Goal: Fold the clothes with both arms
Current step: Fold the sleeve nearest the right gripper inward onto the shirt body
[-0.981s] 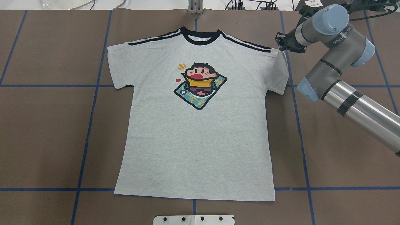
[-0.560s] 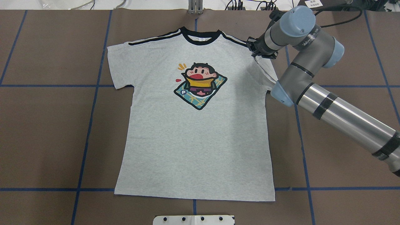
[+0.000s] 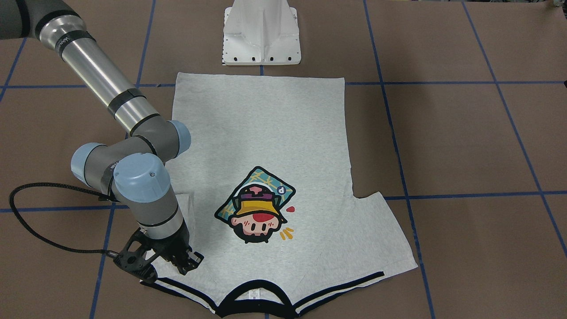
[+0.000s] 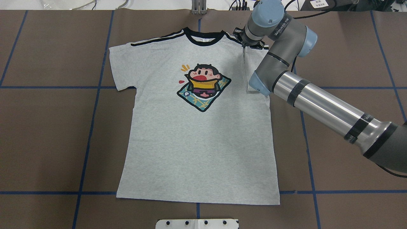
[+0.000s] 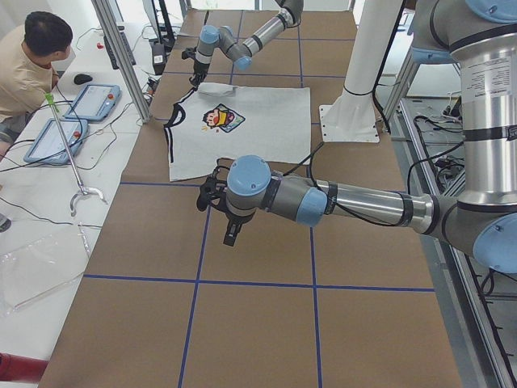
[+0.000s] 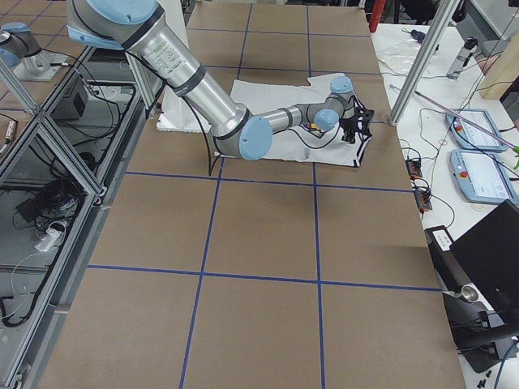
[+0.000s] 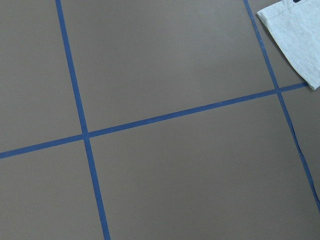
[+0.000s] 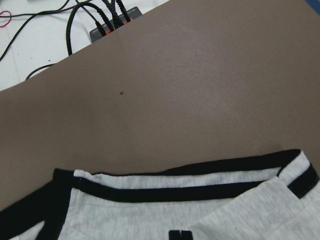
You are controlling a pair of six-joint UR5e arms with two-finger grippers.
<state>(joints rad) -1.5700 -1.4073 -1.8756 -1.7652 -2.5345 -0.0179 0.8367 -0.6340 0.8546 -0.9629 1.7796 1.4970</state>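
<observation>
The grey T-shirt [image 4: 197, 143] lies flat, print up, on the brown surface [image 4: 47, 127]. The right gripper [image 4: 248, 43], jaws pinched on the sleeve [image 4: 249, 68], holds it doubled inward, so this looks like the sleeve fold. The next move calls for laying it down and releasing. The left gripper [image 5: 222, 218] hovers well apart (jaws: open).

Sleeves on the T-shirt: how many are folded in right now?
1. The sleeve at the right gripper lies folded over the chest; the other sleeve is spread flat on the table.

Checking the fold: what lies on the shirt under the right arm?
Its sleeve, folded inward onto the shirt; the right arm hides the sleeve's outer part.
</observation>
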